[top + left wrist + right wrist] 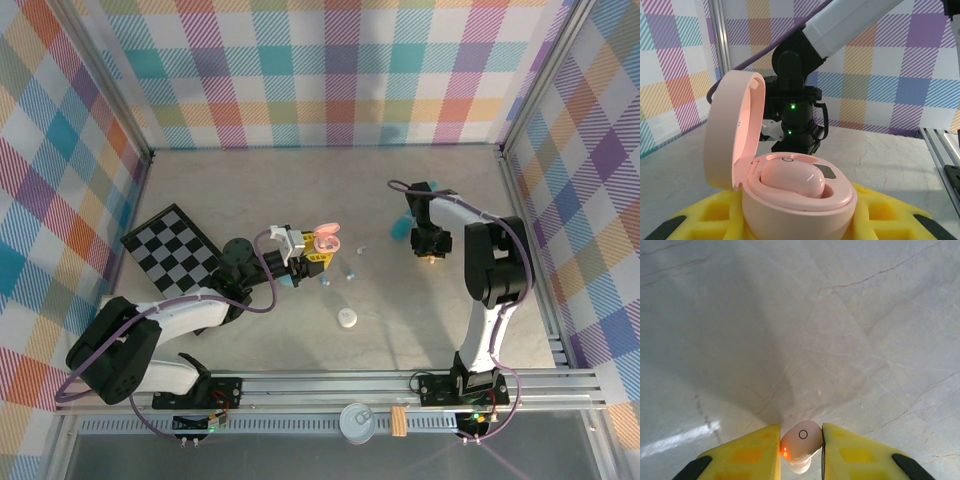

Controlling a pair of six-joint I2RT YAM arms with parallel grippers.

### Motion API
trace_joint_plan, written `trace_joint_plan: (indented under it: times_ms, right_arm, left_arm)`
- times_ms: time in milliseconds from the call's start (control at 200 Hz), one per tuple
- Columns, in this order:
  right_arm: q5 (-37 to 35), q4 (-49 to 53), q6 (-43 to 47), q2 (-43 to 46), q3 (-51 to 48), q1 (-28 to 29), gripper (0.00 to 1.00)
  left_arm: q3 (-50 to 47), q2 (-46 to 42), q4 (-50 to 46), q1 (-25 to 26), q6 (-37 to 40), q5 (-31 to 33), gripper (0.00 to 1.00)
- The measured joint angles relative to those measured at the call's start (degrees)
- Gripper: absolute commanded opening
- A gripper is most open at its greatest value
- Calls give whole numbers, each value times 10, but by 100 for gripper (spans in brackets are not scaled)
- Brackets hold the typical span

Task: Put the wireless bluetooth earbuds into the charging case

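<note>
A pink charging case (800, 200) sits between my left gripper's (799, 222) yellow fingers (700, 220), which are shut on its base. Its lid (732, 130) stands open and one pink earbud (792, 180) lies in a well. From above, the case (325, 240) is held near the middle by the left gripper (310, 258). My right gripper (800, 447) is shut on a pinkish-white earbud (802, 437) with an orange light, close above the table. In the top view the right gripper (430, 250) is to the right of the case.
Loose small buds (350, 272) lie on the table right of the case, one white (362, 247). A white round case (347, 319) lies nearer the front. A teal object (401, 226) is beside the right gripper. A checkered board (172, 243) lies at the left.
</note>
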State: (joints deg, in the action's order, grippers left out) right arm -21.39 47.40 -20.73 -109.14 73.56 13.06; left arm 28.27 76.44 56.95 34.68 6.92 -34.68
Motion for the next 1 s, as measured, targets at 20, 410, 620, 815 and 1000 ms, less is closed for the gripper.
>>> trace_joint_plan:
  times_ms: [20, 410, 620, 815, 1000]
  right_arm:
    - [5, -3, 3, 6, -3, 2, 24]
    - [113, -14, 15, 162, -46, 59, 24]
    - [166, -5, 8, 217, -33, 121, 24]
    - [206, 1, 2, 234, 20, 170, 24]
    - [244, -1, -2, 237, 70, 202, 24]
  left_arm:
    - [0, 0, 0, 0, 0, 0, 32]
    - [0, 70, 65, -30, -44, -4, 32]
    - [1, 76, 77, -31, -56, -5, 32]
    - [2, 74, 69, -31, -56, -8, 32]
    - [2, 64, 58, -31, -56, -8, 32]
